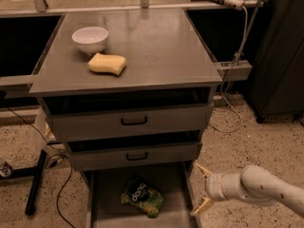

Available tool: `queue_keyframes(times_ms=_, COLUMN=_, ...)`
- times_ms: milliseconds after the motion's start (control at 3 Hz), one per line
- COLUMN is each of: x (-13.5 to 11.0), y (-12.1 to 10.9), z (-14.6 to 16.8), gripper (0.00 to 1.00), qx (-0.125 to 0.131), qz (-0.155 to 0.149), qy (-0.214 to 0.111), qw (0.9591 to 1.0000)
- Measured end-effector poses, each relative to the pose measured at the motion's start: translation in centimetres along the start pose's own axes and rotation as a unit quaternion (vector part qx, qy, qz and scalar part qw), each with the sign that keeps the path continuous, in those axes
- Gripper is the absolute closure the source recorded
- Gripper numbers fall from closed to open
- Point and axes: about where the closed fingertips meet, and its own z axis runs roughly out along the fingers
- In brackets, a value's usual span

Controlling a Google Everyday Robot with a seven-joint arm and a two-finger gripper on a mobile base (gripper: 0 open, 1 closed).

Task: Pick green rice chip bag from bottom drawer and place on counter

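Green rice chip bag (141, 196) flat in btm drawer (107, 190), near but apart from spread, empty pincer (196, 189)

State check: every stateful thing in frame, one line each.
Light-green crinkly rice chip bag: lying flat in the bottom drawer, not gripped.
Lowest grey metal bottom drawer: pulled open.
Top grey drawer with black handle: pushed in.
Middle grey drawer with black handle: pushed in.
Flat grey counter: no bag on it.
White round bowl: upright, looks empty.
Yellow sponge: flat on the counter.
White two-finger gripper: open, empty, right of the bottom drawer.
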Motion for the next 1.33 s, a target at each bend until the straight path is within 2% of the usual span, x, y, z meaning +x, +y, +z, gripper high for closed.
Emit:
queue_keyframes(times_ms=333, x=0.0, y=0.0, z=0.0, gripper=0.00, qx=0.000, qz=0.000, qy=0.000, qw=1.0000)
queue_keyframes(times_ms=667, x=-0.1, y=0.4, z=1.5, gripper=0.00, qx=-0.009, qz=-0.003, qy=0.005, qw=0.9999)
queue_keyframes(times_ms=1333, x=2.2, y=2.1, z=12.0, gripper=0.00, qx=-0.035, qz=0.027, qy=0.016, qw=0.9989)
